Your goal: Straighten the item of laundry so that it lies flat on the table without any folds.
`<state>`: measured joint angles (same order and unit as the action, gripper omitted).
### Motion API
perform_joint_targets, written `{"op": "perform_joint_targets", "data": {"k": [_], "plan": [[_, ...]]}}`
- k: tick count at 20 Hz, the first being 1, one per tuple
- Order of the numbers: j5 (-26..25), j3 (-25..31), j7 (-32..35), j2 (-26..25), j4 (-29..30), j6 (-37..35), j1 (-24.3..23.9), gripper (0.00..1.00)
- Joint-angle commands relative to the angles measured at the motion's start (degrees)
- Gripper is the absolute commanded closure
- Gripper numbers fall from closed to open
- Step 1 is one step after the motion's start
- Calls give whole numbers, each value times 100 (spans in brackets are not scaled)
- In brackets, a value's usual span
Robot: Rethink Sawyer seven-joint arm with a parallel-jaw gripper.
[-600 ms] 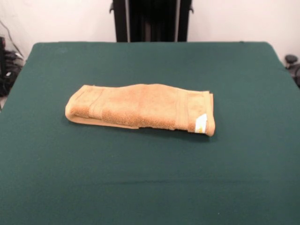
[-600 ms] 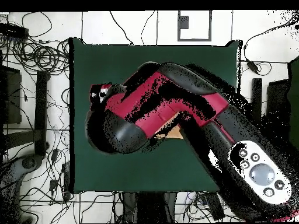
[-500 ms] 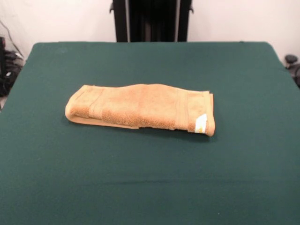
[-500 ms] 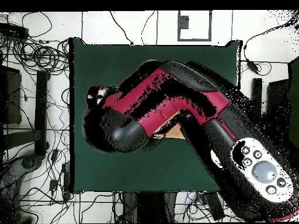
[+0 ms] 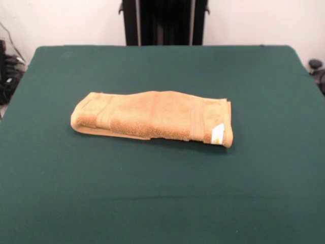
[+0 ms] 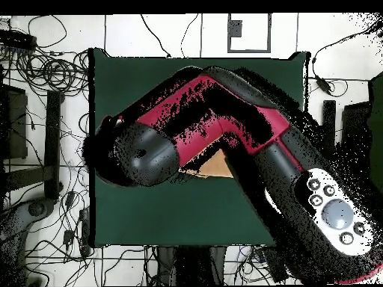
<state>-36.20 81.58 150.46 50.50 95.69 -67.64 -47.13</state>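
Observation:
The orange-tan towel (image 5: 152,119) lies folded into a long thick bundle at the middle of the dark green table (image 5: 162,203). Its white care tag (image 5: 217,133) shows at the right end. The woven bands run across both ends. In the overhead view only a small tan patch of the towel (image 6: 217,166) shows under the red and black arm (image 6: 224,127), which covers most of the table (image 6: 187,217). The gripper shows in neither view; the front view shows no part of the arm over the towel.
The black pedestal (image 5: 163,23) stands at the table's far edge. Cables and dark gear (image 5: 7,71) lie on the floor beside the table, and cables (image 6: 45,75) also show in the overhead view.
In the overhead view the arm's far end has swung left, towards the table's left edge. The towel has not moved.

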Motion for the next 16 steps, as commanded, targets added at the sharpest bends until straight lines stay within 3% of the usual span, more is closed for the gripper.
{"op": "perform_joint_targets", "data": {"k": [1, 7, 16], "plan": [[-650, -1250, -1075, -197, -91, -481, 841, 0], [-1277, -1767, -957, -514, -231, -35, 1279, 0], [-1868, -2204, -487, -946, -183, 927, 1552, 0]]}}
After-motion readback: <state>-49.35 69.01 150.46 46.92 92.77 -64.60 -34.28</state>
